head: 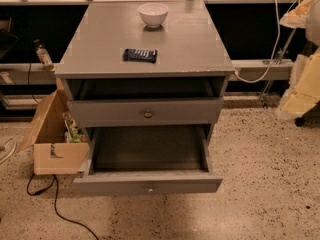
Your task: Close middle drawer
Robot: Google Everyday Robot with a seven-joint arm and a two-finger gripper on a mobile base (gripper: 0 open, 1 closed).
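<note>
The middle drawer (147, 183) of the grey cabinet (145, 39) is pulled far out toward me. It has a low flat front with a small round centre knob (149, 188), and its dark box interior (148, 148) looks empty. Above it, the taller-fronted drawer (145, 112) with a brass knob (148, 114) stands slightly out. The lowest drawer is hidden under the open one. My gripper (299, 94) is a pale cream shape at the far right edge, well to the right of the cabinet and apart from the drawer.
A white bowl (153, 14) and a dark blue packet (140, 55) lie on the cabinet top. An open cardboard box (52, 146) stands against the cabinet's left side. A black cable (57, 209) runs over the speckled floor at the front left. A white cable (274, 34) hangs at the back right.
</note>
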